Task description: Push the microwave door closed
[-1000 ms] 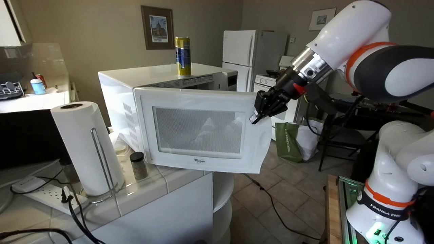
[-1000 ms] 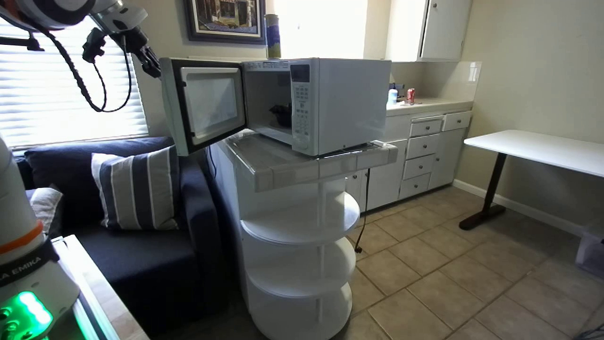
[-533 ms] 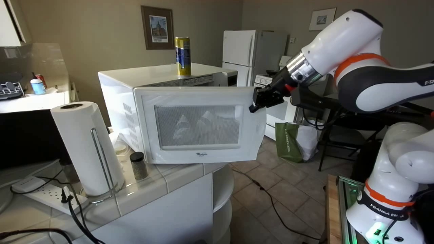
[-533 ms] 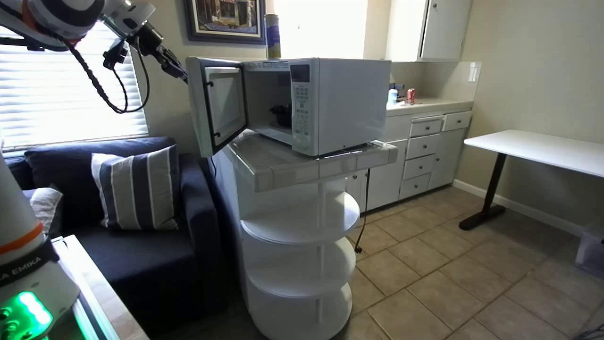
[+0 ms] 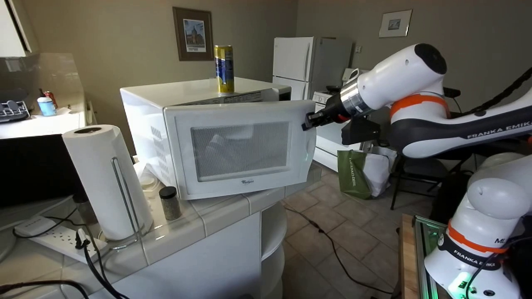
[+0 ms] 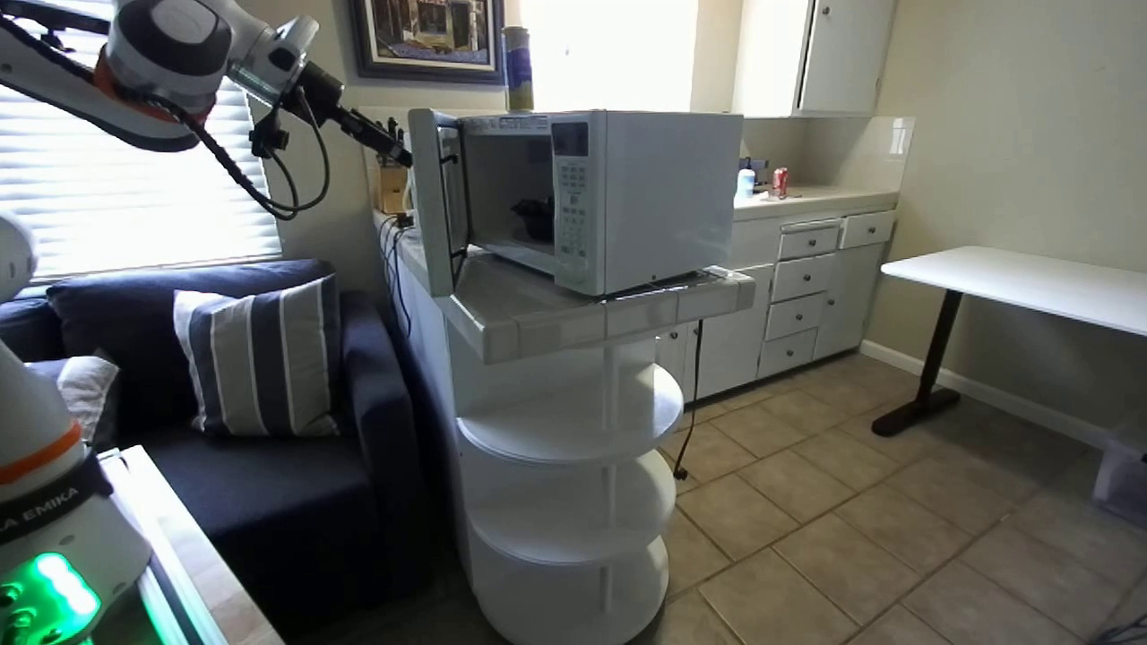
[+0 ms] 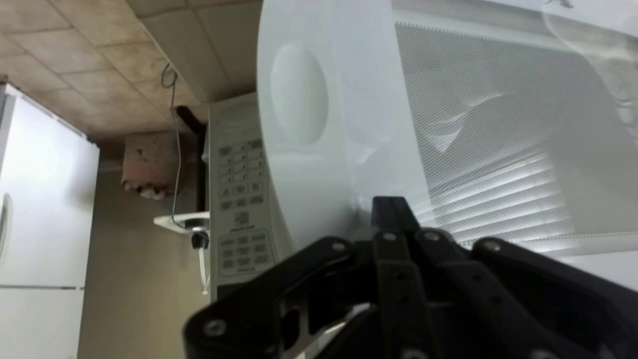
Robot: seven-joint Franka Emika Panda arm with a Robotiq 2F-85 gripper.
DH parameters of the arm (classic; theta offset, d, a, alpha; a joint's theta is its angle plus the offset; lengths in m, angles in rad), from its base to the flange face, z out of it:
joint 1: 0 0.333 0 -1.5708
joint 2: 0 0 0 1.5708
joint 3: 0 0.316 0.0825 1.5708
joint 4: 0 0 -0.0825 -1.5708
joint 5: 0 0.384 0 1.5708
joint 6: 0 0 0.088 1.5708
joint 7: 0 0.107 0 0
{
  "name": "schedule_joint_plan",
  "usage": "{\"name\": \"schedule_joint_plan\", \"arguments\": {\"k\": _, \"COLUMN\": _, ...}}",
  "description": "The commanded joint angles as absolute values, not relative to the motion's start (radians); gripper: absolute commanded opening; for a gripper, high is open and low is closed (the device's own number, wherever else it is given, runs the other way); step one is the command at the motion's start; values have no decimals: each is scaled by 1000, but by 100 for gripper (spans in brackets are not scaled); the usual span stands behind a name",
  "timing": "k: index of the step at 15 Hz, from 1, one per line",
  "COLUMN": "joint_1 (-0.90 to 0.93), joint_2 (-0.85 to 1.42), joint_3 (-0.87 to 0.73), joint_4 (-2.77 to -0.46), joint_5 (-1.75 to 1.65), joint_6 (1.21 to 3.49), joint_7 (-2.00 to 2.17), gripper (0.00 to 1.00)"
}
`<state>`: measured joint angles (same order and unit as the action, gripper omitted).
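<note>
The white microwave (image 5: 174, 89) stands on a tiled counter; it also shows in an exterior view (image 6: 672, 197), and its keypad side shows in the wrist view (image 7: 244, 199). The microwave door (image 5: 241, 151) stands partly open, with its free edge swung out; it also shows edge-on in an exterior view (image 6: 432, 206). My gripper (image 5: 306, 126) is at the upper part of the door's outer face, close to the free edge. In the wrist view my gripper (image 7: 391, 209) is shut and empty, its tips seemingly touching the door (image 7: 314, 179) beside the window.
A tall can (image 5: 224, 68) stands on top of the microwave. A dark bowl (image 6: 536, 219) is inside it. A paper towel roll (image 5: 108, 182), a spice jar (image 5: 170, 202) and a power strip (image 5: 58, 238) are on the counter near the hinge side.
The door has swung part of the way toward the microwave body, and its opening has narrowed. My gripper has moved along with it, and the arm has lowered and stretched forward.
</note>
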<state>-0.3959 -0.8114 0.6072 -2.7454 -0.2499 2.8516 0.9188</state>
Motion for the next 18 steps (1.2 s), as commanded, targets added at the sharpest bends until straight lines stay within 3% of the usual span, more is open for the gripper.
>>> {"name": "schedule_joint_plan", "arguments": {"k": 1, "joint_1": -577, "joint_2": -810, "joint_3": 720, "joint_4": -2740, "joint_5": -332, "joint_6": 2958, "joint_7": 899, "gripper": 0}}
{"name": "schedule_joint_plan", "arguments": {"k": 9, "joint_1": -993, "joint_2": -803, "joint_3": 1033, "joint_4": -2645, "joint_5": -264, "joint_6": 3176, "joint_7": 712, "gripper": 0}}
{"name": "schedule_joint_plan", "arguments": {"k": 18, "joint_1": -1375, "joint_2": -796, "joint_3": 1310, "joint_4": -2441, "joint_5": -98, "joint_6": 3220, "joint_7": 415, "gripper": 0}}
